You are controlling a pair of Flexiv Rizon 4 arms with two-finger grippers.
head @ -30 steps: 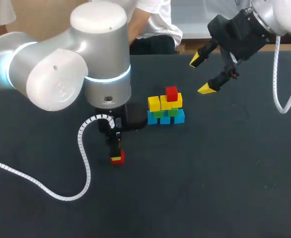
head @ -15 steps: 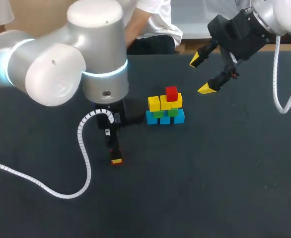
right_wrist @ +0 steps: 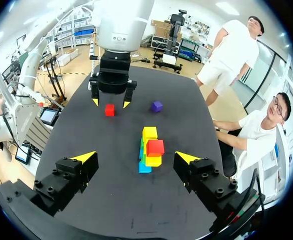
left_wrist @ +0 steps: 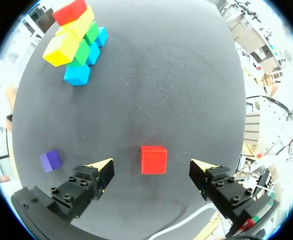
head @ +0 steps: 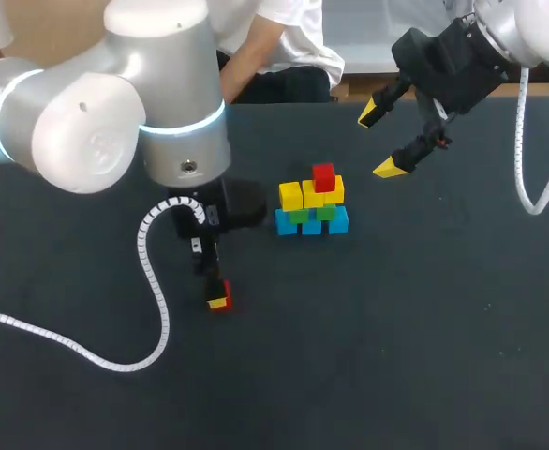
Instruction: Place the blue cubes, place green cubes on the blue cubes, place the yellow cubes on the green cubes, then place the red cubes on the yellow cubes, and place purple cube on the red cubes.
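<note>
Both pairs of jaws stand spread and grip nothing. In the head view, the left gripper [head: 216, 300] is down at the table [head: 396, 328] with the loose red cube [head: 223, 293] at its tips. The right gripper [head: 387, 141] hangs above the far side, beyond the stack [head: 312, 211], which has blue at the bottom, then green, then yellow, and the placed red cube [head: 323, 175] on top.

In the left wrist view, the loose red cube lies on the table between the fingers and touches neither. The purple cube [left_wrist: 51, 160] sits just outside one finger, and the stack is well ahead.

In the right wrist view, the stack lies ahead of the right gripper's spread fingers.

The step in hand looks like fetching the second red cube. The next move calls for closing squarely on it, lifting it, and setting it on the yellow layer beside the placed red cube without nudging the stack.
</note>
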